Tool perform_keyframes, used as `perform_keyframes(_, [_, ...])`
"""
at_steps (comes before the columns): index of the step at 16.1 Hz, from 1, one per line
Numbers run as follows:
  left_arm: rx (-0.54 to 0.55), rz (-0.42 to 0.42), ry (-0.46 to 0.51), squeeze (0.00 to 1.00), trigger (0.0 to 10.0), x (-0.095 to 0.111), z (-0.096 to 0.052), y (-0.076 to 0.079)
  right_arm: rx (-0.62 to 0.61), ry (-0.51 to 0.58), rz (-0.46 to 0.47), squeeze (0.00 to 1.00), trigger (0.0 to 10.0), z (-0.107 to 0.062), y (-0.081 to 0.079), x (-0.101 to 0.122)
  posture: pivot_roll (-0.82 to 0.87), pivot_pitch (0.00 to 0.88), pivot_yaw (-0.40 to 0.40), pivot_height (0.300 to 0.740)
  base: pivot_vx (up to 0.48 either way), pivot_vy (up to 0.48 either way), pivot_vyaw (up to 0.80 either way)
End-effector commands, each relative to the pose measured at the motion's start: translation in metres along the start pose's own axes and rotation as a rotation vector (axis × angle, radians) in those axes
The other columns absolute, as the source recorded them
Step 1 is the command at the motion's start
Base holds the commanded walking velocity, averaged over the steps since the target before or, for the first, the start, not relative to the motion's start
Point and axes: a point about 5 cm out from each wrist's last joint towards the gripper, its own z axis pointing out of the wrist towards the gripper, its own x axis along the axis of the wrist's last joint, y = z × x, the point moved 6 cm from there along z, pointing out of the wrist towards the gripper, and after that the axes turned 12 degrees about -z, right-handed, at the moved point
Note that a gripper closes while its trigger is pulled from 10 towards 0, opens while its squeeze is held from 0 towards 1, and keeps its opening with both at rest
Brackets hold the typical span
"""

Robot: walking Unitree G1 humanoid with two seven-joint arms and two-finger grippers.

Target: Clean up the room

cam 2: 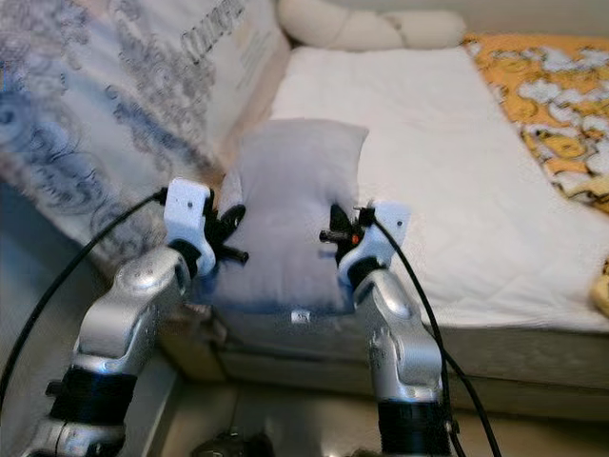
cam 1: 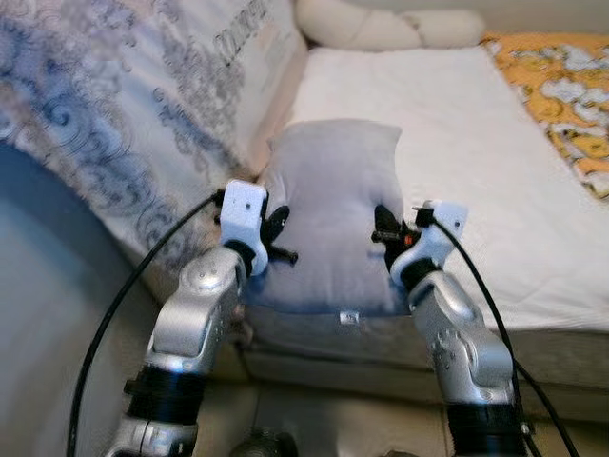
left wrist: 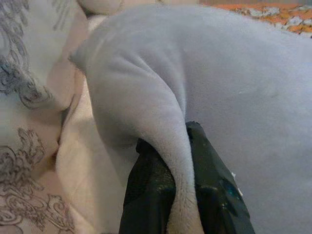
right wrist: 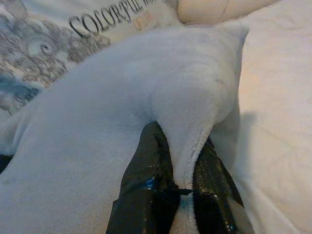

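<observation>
A pale grey pillow (cam 1: 328,205) is held up lengthwise above the white mattress (cam 1: 457,124), its near end at the bed's front edge. My left gripper (cam 1: 278,233) is shut on the pillow's left edge; in the left wrist view its black fingers (left wrist: 151,190) pinch a ridge of the grey fabric (left wrist: 204,87). At the pillow's right edge my right gripper (cam 1: 385,233) is shut on it too, with its fingers (right wrist: 146,190) clamped around a fold of the pillow (right wrist: 112,107).
A large cushion with blue-grey swirls and lettering (cam 1: 124,114) leans along the bed's left side. A cream bolster (cam 1: 381,27) lies at the head. An orange patterned blanket (cam 1: 561,86) covers the far right. The bed's front edge (cam 1: 381,357) is close before me.
</observation>
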Motion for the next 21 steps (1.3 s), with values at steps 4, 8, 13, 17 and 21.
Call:
perform_keyframes(4, [-0.007,0.005,0.028,0.00,10.0,0.0101,0.0002,0.0015,0.018,0.018,0.003,0.00,10.0,0.0016,-0.0028,0.0058,-0.04,0.000,0.057,0.740,0.000,0.000,0.00])
perform_keyframes(8, [-0.006,0.002,0.025,0.00,10.0,0.0095,0.0005,0.0011,0.025,0.010,0.001,0.00,10.0,0.0030,-0.0038,0.0042,-0.03,0.000,0.053,0.740,0.000,0.000,0.00])
perform_keyframes(13, [0.001,-0.005,0.029,0.00,10.0,0.0108,-0.0002,-0.0009,0.057,-0.002,-0.033,0.00,10.0,0.0044,-0.0096,0.0022,-0.03,0.000,0.049,0.740,0.100,0.000,0.28])
perform_keyframes(17, [0.017,-0.011,0.032,0.00,10.0,0.0104,-0.0017,-0.0048,0.058,-0.005,-0.029,0.00,10.0,0.0054,-0.0089,0.0016,-0.03,0.000,0.038,0.740,0.262,0.000,0.40])
perform_keyframes(21, [0.019,-0.013,0.033,0.00,10.0,0.0107,-0.0011,-0.0053,0.063,-0.009,-0.034,0.00,10.0,0.0067,-0.0089,0.0010,-0.03,0.000,0.036,0.740,0.262,0.000,0.00])
